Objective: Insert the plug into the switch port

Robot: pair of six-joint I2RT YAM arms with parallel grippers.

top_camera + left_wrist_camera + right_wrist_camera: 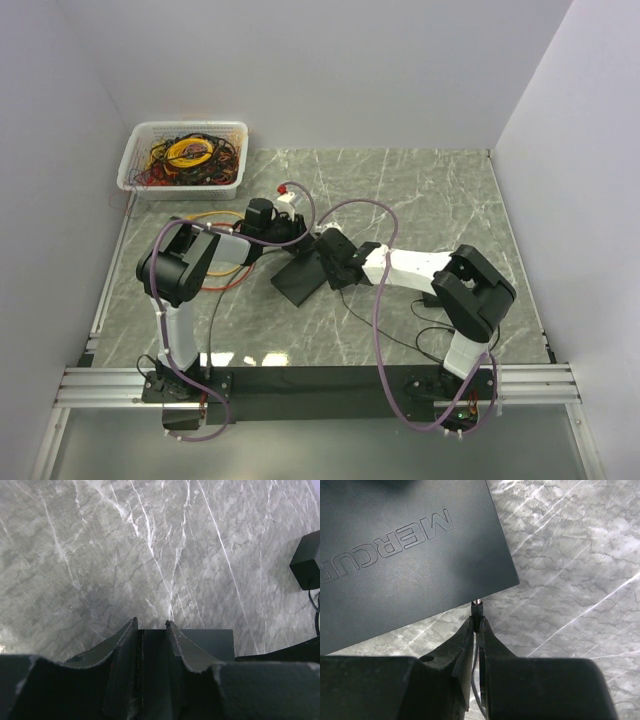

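The switch point(298, 277) is a flat black box marked MERCU; it fills the upper left of the right wrist view point(405, 550). My right gripper point(478, 622) is shut on the small black barrel plug point(478, 610), whose metal tip touches the switch's near edge close to its corner. The plug's thin cable runs back between the fingers. My left gripper point(151, 624) is shut on the switch's edge point(205, 642), the box's side standing between its two fingers. In the top view both grippers point(335, 255) meet at the switch in the table's middle.
A white basket point(135, 170) of tangled coloured cables stands at the back left. A black power adapter point(306, 560) lies on the marble to the right, its cable trailing toward the right arm's base point(430, 340). An orange cable loops by the left arm point(205, 215).
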